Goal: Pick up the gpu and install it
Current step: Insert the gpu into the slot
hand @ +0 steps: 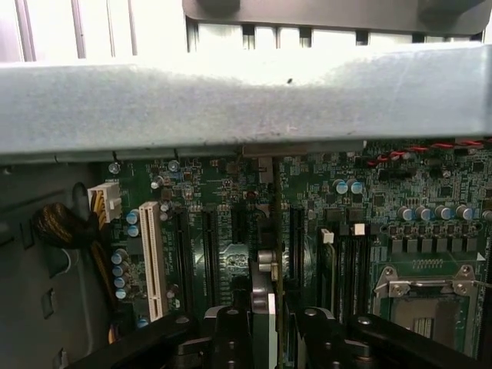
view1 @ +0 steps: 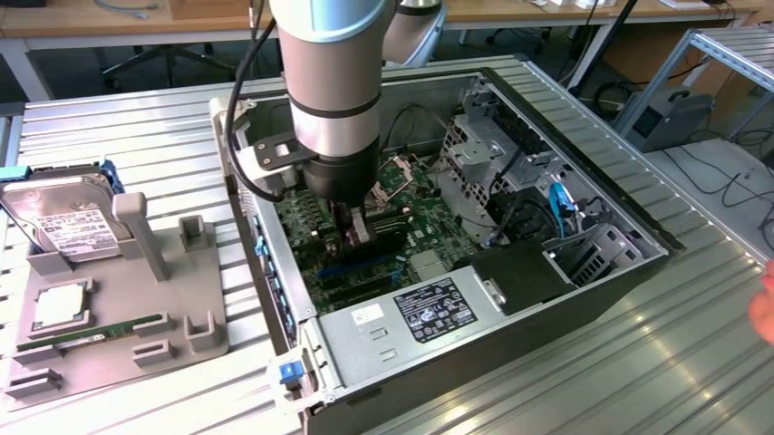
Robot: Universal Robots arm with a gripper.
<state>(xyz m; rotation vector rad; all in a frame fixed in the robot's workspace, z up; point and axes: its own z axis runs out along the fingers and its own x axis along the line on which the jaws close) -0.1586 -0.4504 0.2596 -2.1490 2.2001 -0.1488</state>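
My gripper (view1: pixel 359 234) reaches down inside the open computer case (view1: pixel 581 281), just above the green motherboard (view1: pixel 418 213). It is shut on the gpu (view1: pixel 384 243), a thin dark card held upright on edge. In the wrist view the gpu (hand: pixel 266 254) shows edge-on between the black fingers (hand: pixel 231 338) of the gripper (hand: pixel 269 327). The card runs along the row of dark expansion slots toward the case's rear wall (hand: pixel 246 92). Whether its lower edge sits in a slot, I cannot tell.
Beside the case on the exterior view's left, a grey fixture (view1: pixel 181 317) carries a hard drive (view1: pixel 67 222), a processor (view1: pixel 61 308) and a memory stick (view1: pixel 91 331). The power supply (view1: pixel 411 317) fills the case's near end. A white slot (hand: pixel 152 257) and a processor socket (hand: pixel 427 280) flank the card.
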